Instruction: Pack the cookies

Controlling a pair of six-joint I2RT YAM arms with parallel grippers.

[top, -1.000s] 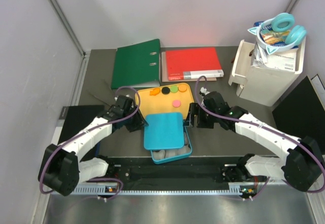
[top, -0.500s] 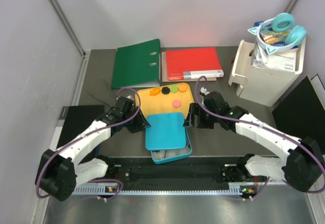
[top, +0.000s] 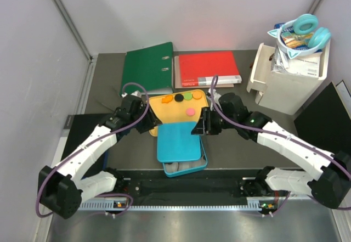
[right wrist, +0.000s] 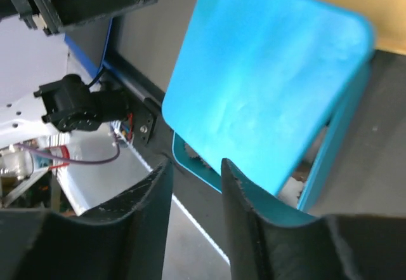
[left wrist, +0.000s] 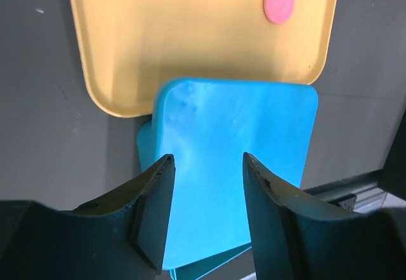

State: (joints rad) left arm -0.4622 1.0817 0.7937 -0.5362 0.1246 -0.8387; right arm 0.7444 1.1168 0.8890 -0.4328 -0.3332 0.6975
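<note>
Dark matte tabletop (top: pixel 236 148) carries a smooth yellow tray (top: pixel 164 113) with rounded corners. The left gripper (left wrist: pixel 206 159) hovers half-open over the glossy blue lid (top: pixel 178 142), clasping nothing. The right gripper (right wrist: pixel 195 162) is also partly open, nothing between its jaws, tips at the lid's right edge. The lid lies askew over a blue box (top: pixel 186 169). The cookies (top: pixel 179 97), flat discs, line the tray's far edge, with a pink one (left wrist: pixel 279 1) nearer.

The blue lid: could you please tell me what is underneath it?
Under the blue lid sits the blue box, its near end uncovered, with grey crinkled paper showing there. The lid's far edge overlaps the yellow tray. The rest of the box's inside is covered, except for a strip along its right side.
</note>
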